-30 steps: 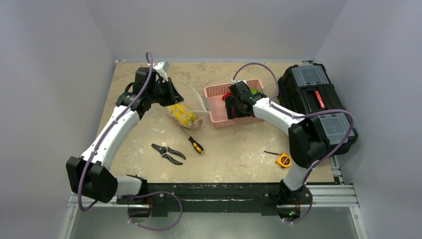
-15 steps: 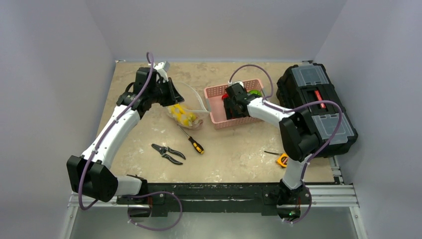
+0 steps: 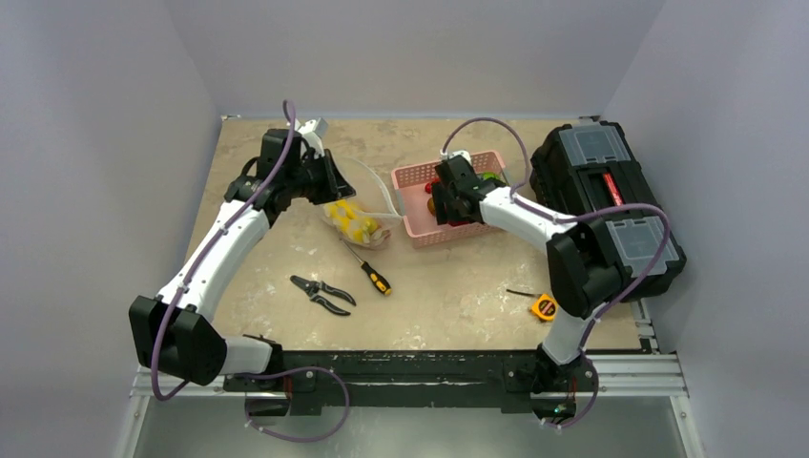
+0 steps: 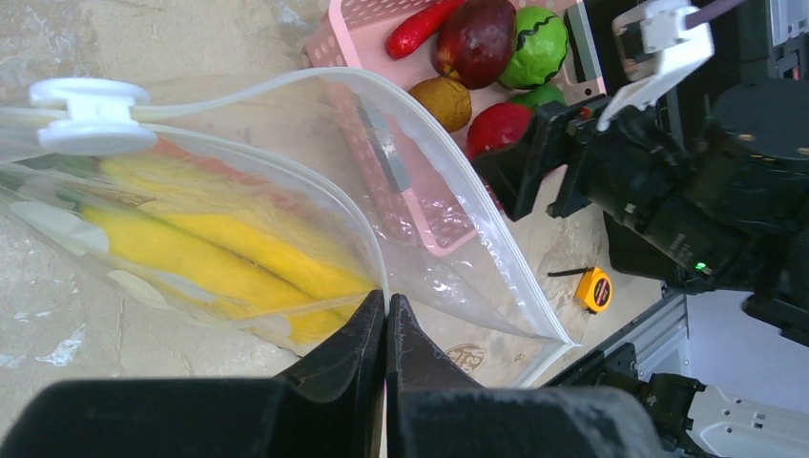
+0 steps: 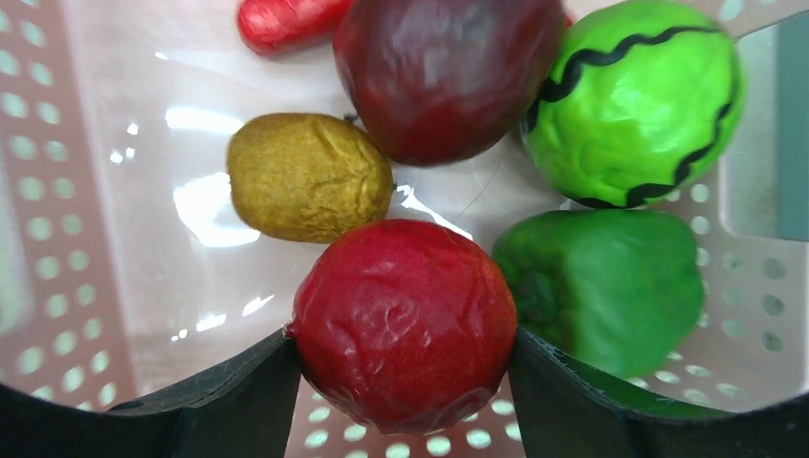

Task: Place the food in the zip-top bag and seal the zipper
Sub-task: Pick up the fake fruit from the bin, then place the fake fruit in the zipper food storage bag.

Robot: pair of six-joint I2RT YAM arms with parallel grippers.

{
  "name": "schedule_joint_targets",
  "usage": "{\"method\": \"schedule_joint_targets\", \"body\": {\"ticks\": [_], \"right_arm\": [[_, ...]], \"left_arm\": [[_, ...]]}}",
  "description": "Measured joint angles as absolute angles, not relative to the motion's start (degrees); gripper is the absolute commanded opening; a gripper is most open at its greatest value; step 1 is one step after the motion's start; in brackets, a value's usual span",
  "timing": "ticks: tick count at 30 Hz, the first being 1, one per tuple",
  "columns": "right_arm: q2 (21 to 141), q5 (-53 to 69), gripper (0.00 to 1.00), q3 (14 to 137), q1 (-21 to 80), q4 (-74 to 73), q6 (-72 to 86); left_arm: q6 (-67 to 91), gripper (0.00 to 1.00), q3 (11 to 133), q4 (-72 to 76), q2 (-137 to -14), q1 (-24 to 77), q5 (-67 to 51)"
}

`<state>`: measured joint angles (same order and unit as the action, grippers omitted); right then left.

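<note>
Inside basket [image 5: 57, 191], right claw [image 5: 402, 336] astride red fruit [image 5: 401, 296], grip unclear, tips in view; left claw [image 4: 385, 307] tight on bag [image 4: 448, 239].

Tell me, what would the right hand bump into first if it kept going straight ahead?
The round red fruit between its fingers, lying in the pink basket; depth is unclear, but it looks very close.

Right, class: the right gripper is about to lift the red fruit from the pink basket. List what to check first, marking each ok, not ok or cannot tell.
1. Jaws of the right gripper astride the red fruit: ok.
2. Firm grip on it: cannot tell.
3. Is the green pepper clear of the jaws: cannot tell, it lies right beside one.
4. Is the left gripper pinching the zip-top bag rim: ok.
5. Bag mouth open: ok.
</note>
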<state>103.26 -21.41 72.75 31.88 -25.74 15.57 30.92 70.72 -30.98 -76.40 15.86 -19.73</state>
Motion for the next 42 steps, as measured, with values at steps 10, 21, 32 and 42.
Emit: {"method": "schedule_joint_targets", "body": {"ticks": [10,21,32,42], "right_arm": [[88.5,-11.8,0.21,75.1,32.5,-24.4,17.1],[83.6,5.8,0.27,81.1,37.1,-16.1,24.3],[91.8,13.3,0.31,85.6,42.0,-9.6,29.2],[95.0,12.8,0.57,85.8,41.8,-9.5,30.5]], "left_arm": [[30.9,0.00,70.7,-30.9,-76.5,15.9,-20.9],[30.9,0.00,70.7,-30.9,-76.1,15.9,-21.3],[30.9,0.00,70.7,-30.8,-74.3,15.9,-21.3],[30.9,0.00,70.7,-30.9,-74.2,15.7,-21.1]]}}
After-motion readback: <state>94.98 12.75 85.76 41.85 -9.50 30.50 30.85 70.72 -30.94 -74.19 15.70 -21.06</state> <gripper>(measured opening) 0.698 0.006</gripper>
